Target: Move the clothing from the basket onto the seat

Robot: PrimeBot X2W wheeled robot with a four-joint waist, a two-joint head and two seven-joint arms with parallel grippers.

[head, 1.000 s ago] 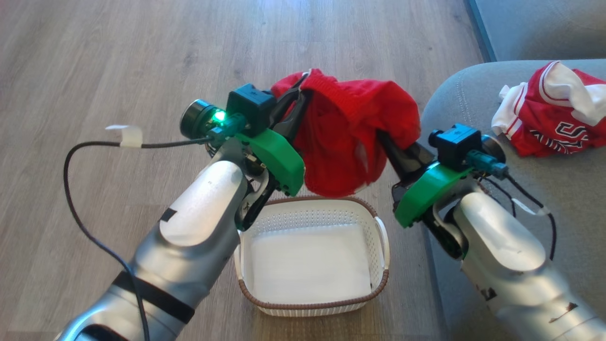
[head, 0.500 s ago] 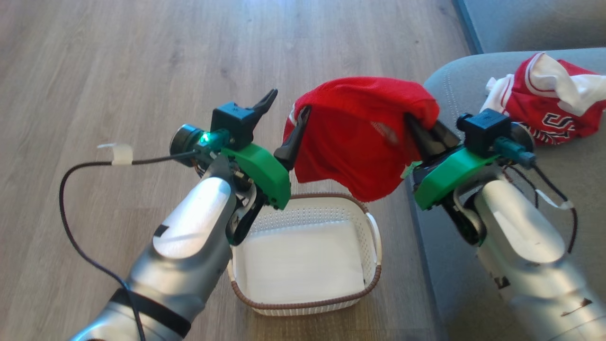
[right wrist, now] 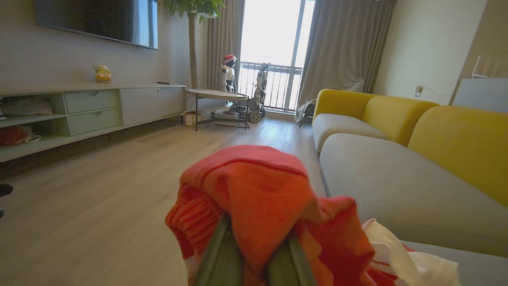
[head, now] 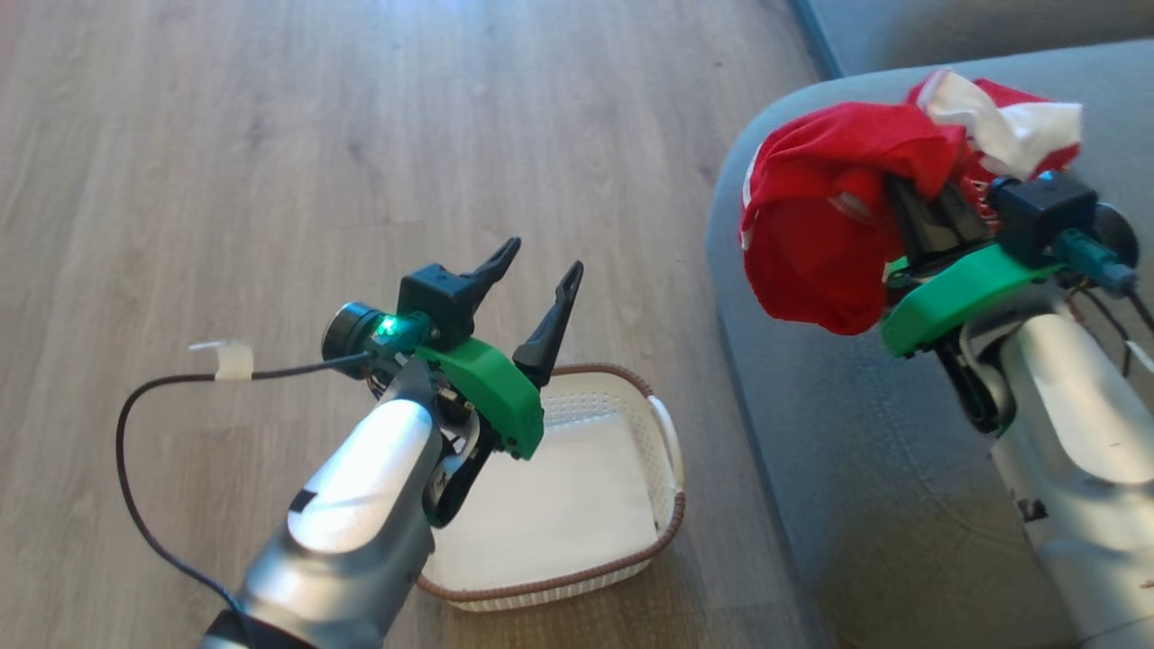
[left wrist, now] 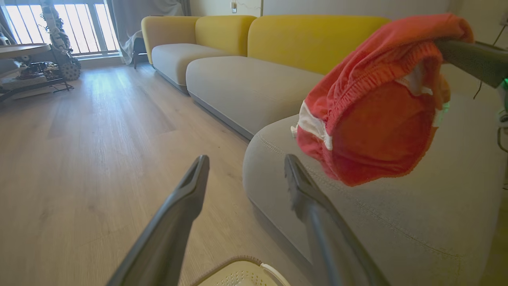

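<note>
Firmly shut, the right gripper [head: 915, 207] clamped the red shorts [head: 816, 234], which hung over the grey seat cushion [head: 811, 433] near its edge, beside the jersey [head: 1001, 126] lying there. The left gripper [head: 546, 254] hovered, fingers spread apart, above the white basket [head: 665, 433].

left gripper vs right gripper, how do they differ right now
The left gripper stands open and empty; the right gripper is shut on the red garment. The left gripper is by the basket; the right gripper is over the seat. Both have two dark fingers.

Wood floor [head: 361, 135], yellow-backed sofa [right wrist: 391, 115], sunlit curtained window [right wrist: 274, 35]
</note>
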